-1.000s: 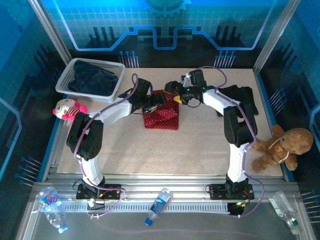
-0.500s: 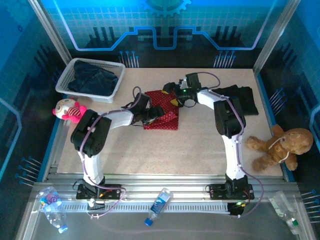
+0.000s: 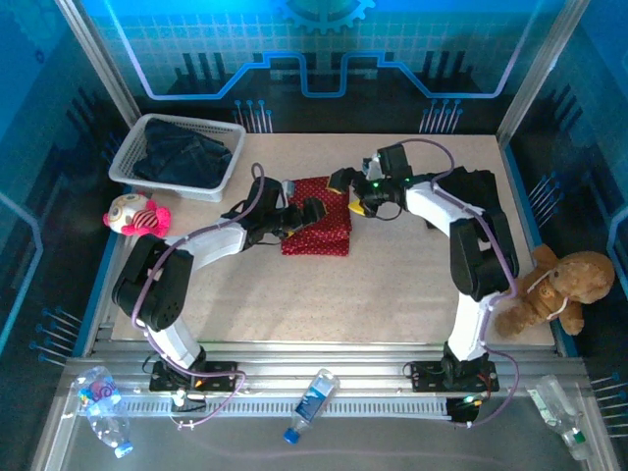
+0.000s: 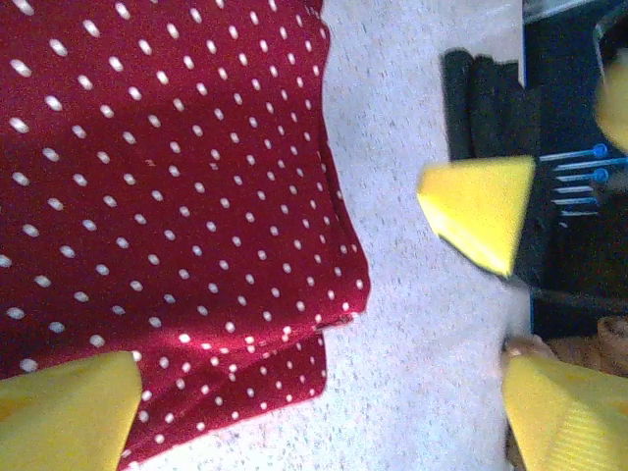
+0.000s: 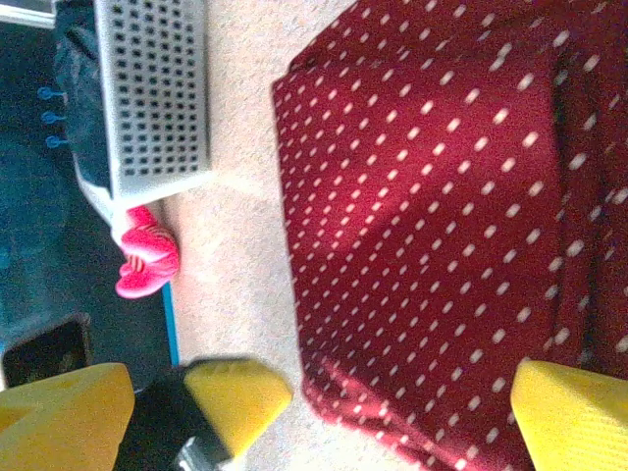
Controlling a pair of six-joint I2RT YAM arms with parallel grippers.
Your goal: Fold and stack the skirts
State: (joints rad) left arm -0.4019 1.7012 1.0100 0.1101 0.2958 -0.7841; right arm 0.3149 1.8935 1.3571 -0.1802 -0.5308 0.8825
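Observation:
A red skirt [image 3: 319, 224] with fine white dots lies folded flat on the table's middle, its corner showing in the left wrist view [image 4: 167, 196] and its broad face in the right wrist view [image 5: 432, 226]. My left gripper [image 3: 300, 201] hovers open over its left edge [image 4: 314, 410], nothing between the yellow fingers [image 4: 64, 407]. From the right, my right gripper [image 3: 348, 193] faces it, also open [image 5: 314, 417] and empty. A black skirt [image 3: 473, 191] lies at the right [image 4: 486, 108]. Dark denim skirts [image 3: 182, 155] sit in the basket.
The white mesh basket [image 3: 137, 147] stands at the back left [image 5: 152, 93], with a pink-and-white plush toy [image 3: 135, 214] in front of it [image 5: 145, 260]. A brown teddy bear [image 3: 549, 289] lies at the right edge. Plastic bottles [image 3: 314, 400] lie below the table's front rail.
My left gripper has opened and let go of the red skirt, which now lies flat and folded. Both grippers have drawn back slightly toward the table's front.

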